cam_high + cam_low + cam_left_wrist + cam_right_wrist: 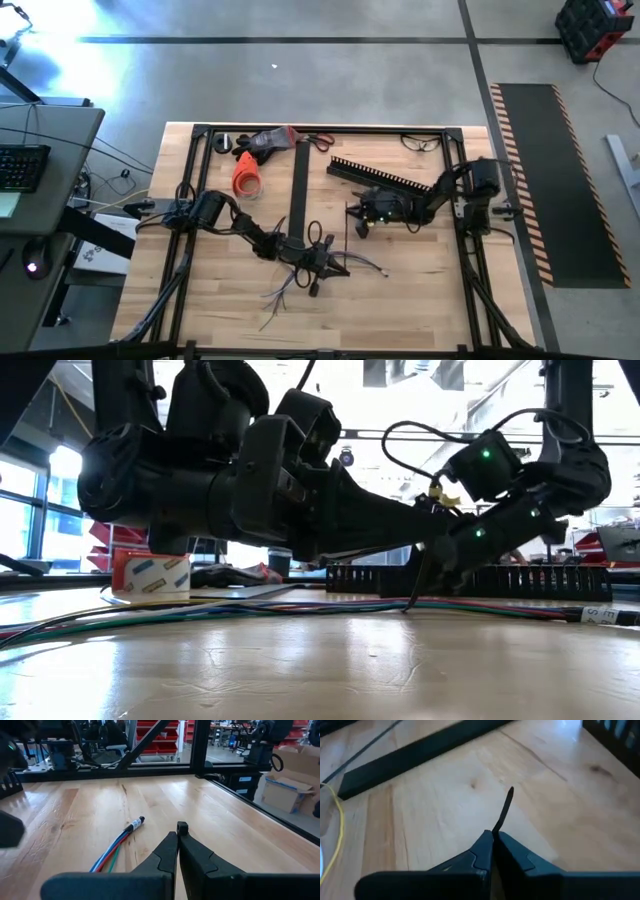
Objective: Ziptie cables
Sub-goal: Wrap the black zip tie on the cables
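My right end effector (492,836) is clamped on a thin black zip tie (506,810). The cables (290,285) lie on the counter (420,290), beneath my left end effector (177,831), which is pressed together on a zip tie's head, nearer them.

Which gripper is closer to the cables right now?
Left. The left gripper sits shut right over the cables near the table's front middle. The right gripper is farther back, apart from them, pinching a thin black zip tie.
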